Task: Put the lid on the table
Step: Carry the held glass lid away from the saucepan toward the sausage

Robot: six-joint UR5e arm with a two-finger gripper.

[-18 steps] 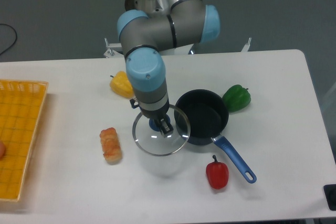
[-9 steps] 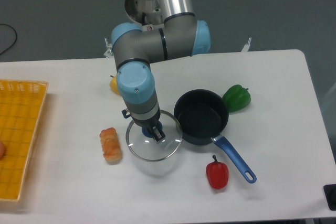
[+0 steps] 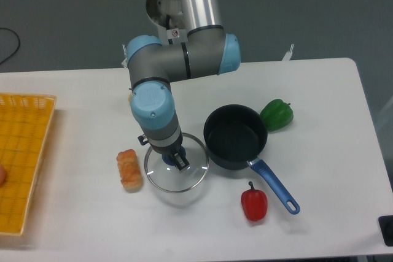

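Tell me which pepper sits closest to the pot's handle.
The red pepper, just left of the blue handle. The green pepper lies beyond the pot; the yellow one is mostly hidden behind the arm.

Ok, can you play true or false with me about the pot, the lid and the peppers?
1. The lid sits on the pot. False: the pot is open and the lid is beside it, to its left.
2. The gripper is at the lid's knob. True.
3. The red pepper is inside the basket. False: it lies on the table near the pot's handle.
4. A green pepper sits beside the pot. True.
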